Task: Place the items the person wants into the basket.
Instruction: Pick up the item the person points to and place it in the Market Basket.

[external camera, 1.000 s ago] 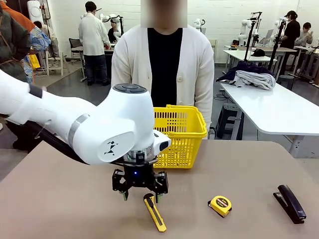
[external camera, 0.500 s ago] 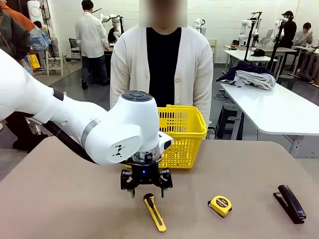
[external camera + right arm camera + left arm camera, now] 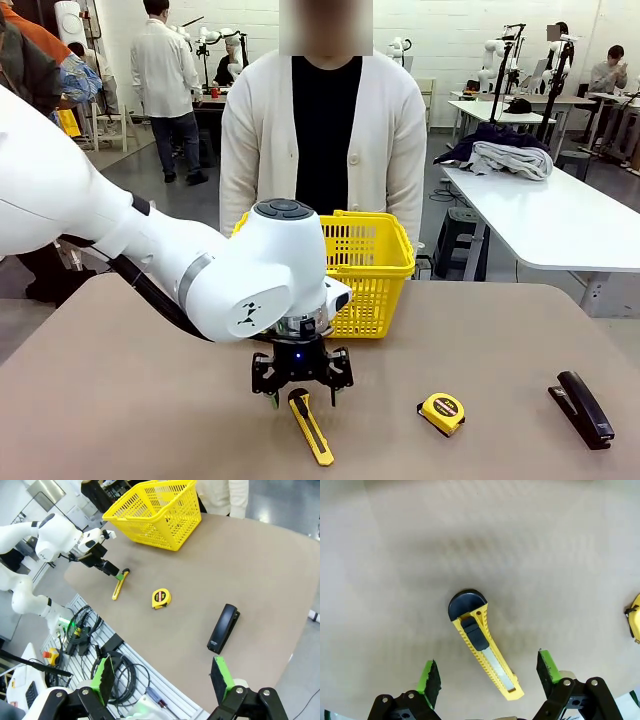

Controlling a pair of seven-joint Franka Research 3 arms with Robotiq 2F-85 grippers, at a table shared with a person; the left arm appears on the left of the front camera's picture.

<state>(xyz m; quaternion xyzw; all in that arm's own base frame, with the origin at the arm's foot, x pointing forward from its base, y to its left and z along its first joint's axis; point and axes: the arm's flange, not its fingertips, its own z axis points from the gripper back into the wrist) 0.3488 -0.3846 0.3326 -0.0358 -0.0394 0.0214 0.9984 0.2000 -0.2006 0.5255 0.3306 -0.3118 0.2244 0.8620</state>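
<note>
Yellow utility knife (image 3: 482, 646) is lying diagonally between the spread fingers of the left hand (image 3: 487, 677); closing off-axis risks it pivoting across the smooth surface (image 3: 545, 555). Right hand (image 3: 160, 680) is spread, idle.

front faces person across table; left wrist close overhead; right wrist high, wide; all share utility knife (image 3: 311, 427).

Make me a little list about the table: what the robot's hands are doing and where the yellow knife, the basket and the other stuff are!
left gripper: open, hovering over the knife, fingers either side of it
right gripper: open, high above the table's near edge
utility knife: lying flat on the table, not gripped
basket: at the far edge, in front of the person
tape measure: right of the knife
stapler: far right, closed
</note>
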